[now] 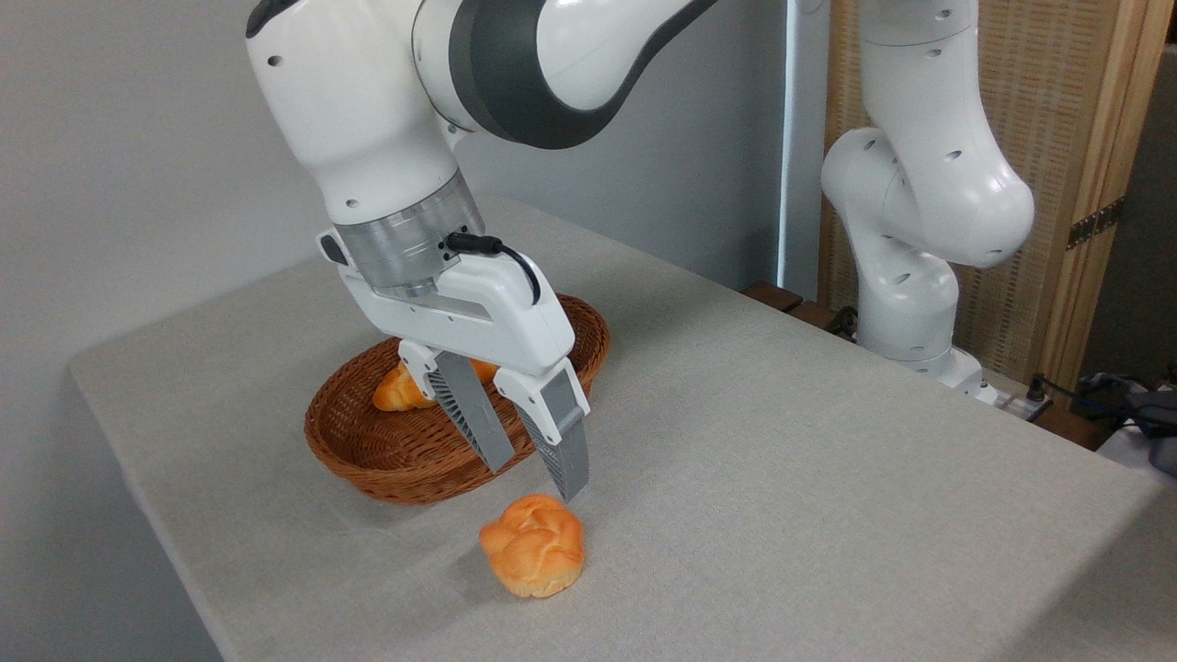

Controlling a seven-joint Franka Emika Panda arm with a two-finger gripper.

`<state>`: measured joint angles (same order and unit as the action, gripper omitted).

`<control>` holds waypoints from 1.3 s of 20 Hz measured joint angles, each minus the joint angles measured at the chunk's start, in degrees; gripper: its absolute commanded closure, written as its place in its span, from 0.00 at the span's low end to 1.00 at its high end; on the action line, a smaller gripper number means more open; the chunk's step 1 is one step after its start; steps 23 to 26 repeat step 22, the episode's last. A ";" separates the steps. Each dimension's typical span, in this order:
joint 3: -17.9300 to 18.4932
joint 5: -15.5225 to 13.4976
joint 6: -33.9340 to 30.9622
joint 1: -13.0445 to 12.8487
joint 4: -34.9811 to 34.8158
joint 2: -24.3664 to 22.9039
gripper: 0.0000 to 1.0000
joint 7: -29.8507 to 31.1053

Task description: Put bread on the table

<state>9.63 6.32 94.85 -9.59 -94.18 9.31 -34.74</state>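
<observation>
The bread [533, 546], a small round knotted bun with a glossy golden-orange crust, lies on the grey-beige cloth of the table [782, 460], in front of the basket. My gripper [536, 482] hangs just above the bun's top. Its two grey fingers [565, 443] are spread apart, so it is open with nothing between them. The right fingertip ends right at the bun's upper edge in the picture; whether it touches cannot be made out.
A brown oval wicker basket [386, 460] stands behind the gripper, with a golden loaf [397, 391] inside, partly hidden by the fingers. The arm's white base [906, 313] rises at the table's far right edge. The table runs on below the bun.
</observation>
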 measured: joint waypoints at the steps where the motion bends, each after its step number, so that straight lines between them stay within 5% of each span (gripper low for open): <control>1: -0.10 0.00 0.00 -0.11 0.00 0.00 0.00 0.00; 14: -1.17 -7.81 0.09 -0.85 4.20 -1.86 0.00 -7.41; 26: -0.97 -7.93 0.39 -0.46 4.54 -2.34 0.00 -7.70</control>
